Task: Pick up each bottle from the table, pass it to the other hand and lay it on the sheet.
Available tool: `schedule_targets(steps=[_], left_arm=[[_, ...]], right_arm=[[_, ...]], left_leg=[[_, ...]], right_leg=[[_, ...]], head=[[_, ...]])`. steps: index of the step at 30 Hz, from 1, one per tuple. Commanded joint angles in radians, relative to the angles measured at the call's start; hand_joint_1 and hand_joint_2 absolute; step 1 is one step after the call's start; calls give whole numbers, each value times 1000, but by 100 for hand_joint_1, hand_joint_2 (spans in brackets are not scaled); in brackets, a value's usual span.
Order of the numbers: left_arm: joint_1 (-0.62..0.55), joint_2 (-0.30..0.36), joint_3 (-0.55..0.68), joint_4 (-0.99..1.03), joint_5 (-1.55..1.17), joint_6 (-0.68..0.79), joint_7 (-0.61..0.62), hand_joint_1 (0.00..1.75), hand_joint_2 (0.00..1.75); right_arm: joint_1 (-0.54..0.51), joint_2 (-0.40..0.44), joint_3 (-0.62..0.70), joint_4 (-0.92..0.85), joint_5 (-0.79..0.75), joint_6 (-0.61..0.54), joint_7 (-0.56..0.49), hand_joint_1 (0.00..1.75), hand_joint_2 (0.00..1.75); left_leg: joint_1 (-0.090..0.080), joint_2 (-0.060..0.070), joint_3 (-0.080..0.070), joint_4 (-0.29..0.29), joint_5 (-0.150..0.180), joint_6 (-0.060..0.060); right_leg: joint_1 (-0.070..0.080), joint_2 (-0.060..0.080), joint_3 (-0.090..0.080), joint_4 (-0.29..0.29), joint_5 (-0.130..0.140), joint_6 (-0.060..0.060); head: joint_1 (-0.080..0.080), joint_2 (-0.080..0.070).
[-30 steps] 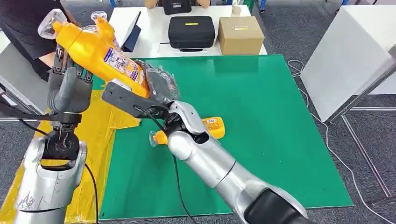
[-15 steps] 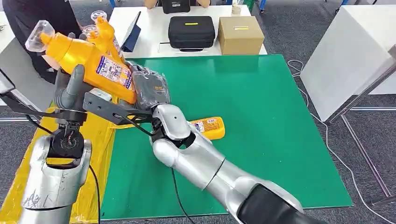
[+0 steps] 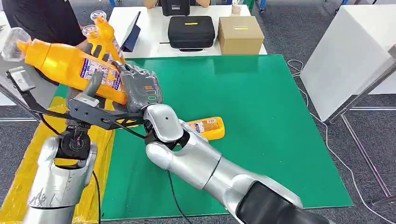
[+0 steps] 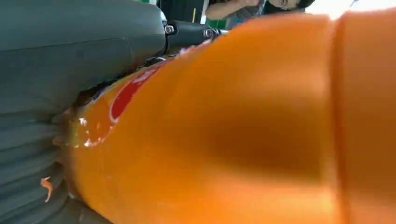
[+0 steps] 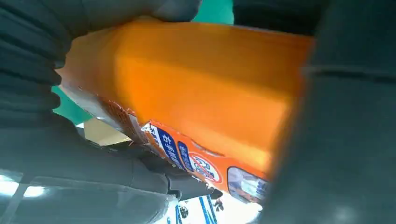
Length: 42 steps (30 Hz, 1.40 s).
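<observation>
Green table (image 3: 261,121) beside yellow sheet (image 3: 100,135), grey floor (image 3: 369,186).

Head view looks down from high over the table (image 3: 261,116); both wrist views press close against the shared orange bottle (image 3: 70,67).

A bottle (image 3: 70,70) is up at ten o'clock, held between both hands. Another bottle (image 3: 208,127) lies on the counter (image 3: 261,116) at centre. The sheet (image 3: 100,135) lies at nine o'clock.

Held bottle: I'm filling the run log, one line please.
phase: handover | orange bottle: held by right hand and left hand | second bottle: on green table
</observation>
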Motion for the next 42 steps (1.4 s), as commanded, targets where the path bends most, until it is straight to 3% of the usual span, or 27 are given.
schedule_targets(steps=[1,11,34,35,36,37,42], left_arm=[[-116,-4,-80,114,-45,3,26,0,175],[-63,17,16,25,-44,32,-13,0,175],[-57,44,18,21,-20,45,-37,0,175],[-56,45,12,21,-19,45,-37,108,175],[-56,45,8,20,-19,45,-36,168,175],[-56,45,3,21,-19,44,-36,175,175],[-56,45,1,22,-19,44,-36,175,175]], right_arm=[[13,1,101,9,31,55,-5,175,175],[65,1,102,64,32,78,-24,175,175],[81,1,107,96,5,94,-48,175,175],[78,1,112,92,4,96,-49,175,175],[77,1,114,89,3,97,-50,175,175],[74,1,119,85,3,99,-50,175,175],[74,1,120,83,2,99,-50,175,175]], left_leg=[[1,-4,2,0,-1,-2],[2,0,4,-1,-2,-3],[2,-2,4,0,-2,-3],[2,-2,3,0,-2,-3],[1,-2,2,0,-1,-2],[2,-2,4,0,-2,-3],[2,-2,2,0,-1,-2]], right_leg=[[1,-5,4,0,-2,-1],[2,-2,5,-1,-2,-1],[2,-3,6,-1,-2,-1],[2,-3,5,-1,-2,-1],[1,-2,4,-1,-1,-1],[2,-3,6,-1,-3,-1],[1,-3,4,-1,-2,-1]], head=[[0,0],[0,0],[0,0],[0,0],[0,0],[0,0],[0,0]])
